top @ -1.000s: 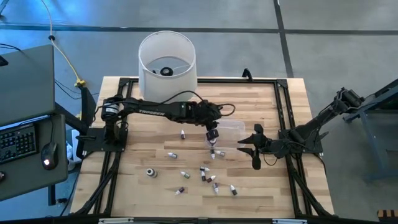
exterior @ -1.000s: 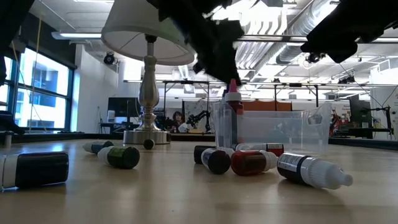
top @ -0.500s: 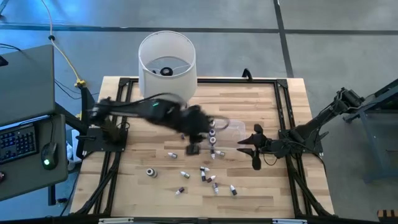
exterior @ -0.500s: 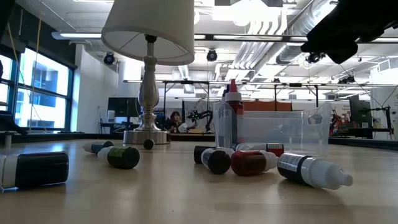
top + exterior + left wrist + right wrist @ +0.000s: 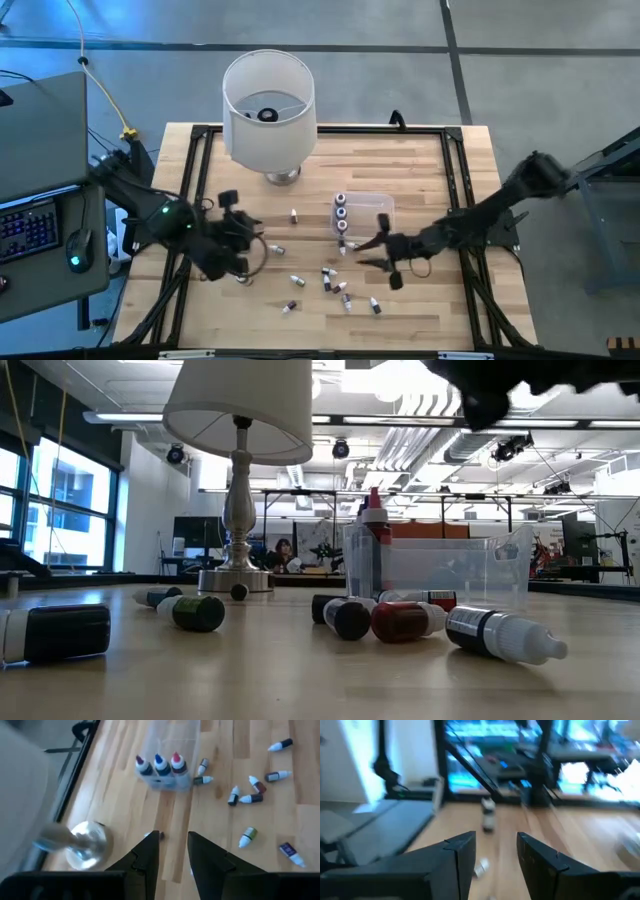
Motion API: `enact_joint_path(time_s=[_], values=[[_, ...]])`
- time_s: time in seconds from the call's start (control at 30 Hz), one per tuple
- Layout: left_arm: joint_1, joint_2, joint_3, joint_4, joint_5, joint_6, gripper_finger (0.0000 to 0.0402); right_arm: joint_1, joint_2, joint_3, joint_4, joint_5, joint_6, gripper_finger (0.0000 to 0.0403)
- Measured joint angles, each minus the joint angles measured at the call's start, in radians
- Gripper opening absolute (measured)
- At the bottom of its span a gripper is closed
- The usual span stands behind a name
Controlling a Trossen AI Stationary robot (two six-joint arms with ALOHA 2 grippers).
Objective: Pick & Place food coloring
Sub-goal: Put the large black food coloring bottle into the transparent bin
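Several tiny food coloring bottles (image 5: 328, 278) lie on their sides on the wooden table, also in the low view (image 5: 403, 620). Three more bottles (image 5: 160, 766) stand upright at one end of the clear tub (image 5: 365, 212). The red-capped one (image 5: 372, 525) shows in the low view. My left gripper (image 5: 250, 240) is open over the table's left part, well clear of the tub, with nothing between its fingers (image 5: 146, 857). My right gripper (image 5: 366, 253) is open just right of the scattered bottles and touches none of them.
A lamp with a big white shade (image 5: 268, 108) stands on its metal base (image 5: 283, 178) at the table's far side, left of the tub. A black frame (image 5: 455, 180) runs around the table top. Bare wood lies right of the tub.
My left gripper has pulled away from the tub toward the table's left and near edges. The red-capped bottle stays upright in the tub. My right gripper has moved left toward the scattered bottles.
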Motion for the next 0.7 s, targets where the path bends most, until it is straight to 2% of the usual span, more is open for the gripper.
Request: enact_joint_path(time_s=[0.13,0.3,0.47,0.7], values=[[-0.050,-0.167,-0.282,0.197,-0.005,-0.054,0.0099,-0.050,0.182,0.126,0.110,-0.138,-0.079,0.0153],[-0.076,-0.343,-0.517,0.362,-0.023,-0.055,0.0099,-0.106,0.408,0.385,0.053,-0.158,-0.122,0.0195],[-0.074,-0.464,-0.622,0.425,-0.073,-0.059,0.0099,-0.154,0.620,0.668,-0.075,-0.184,-0.067,0.0219],[-0.075,-0.517,-0.691,0.423,-0.069,-0.058,0.0099,-0.200,0.886,1.013,-0.149,-0.243,0.025,0.0216]])
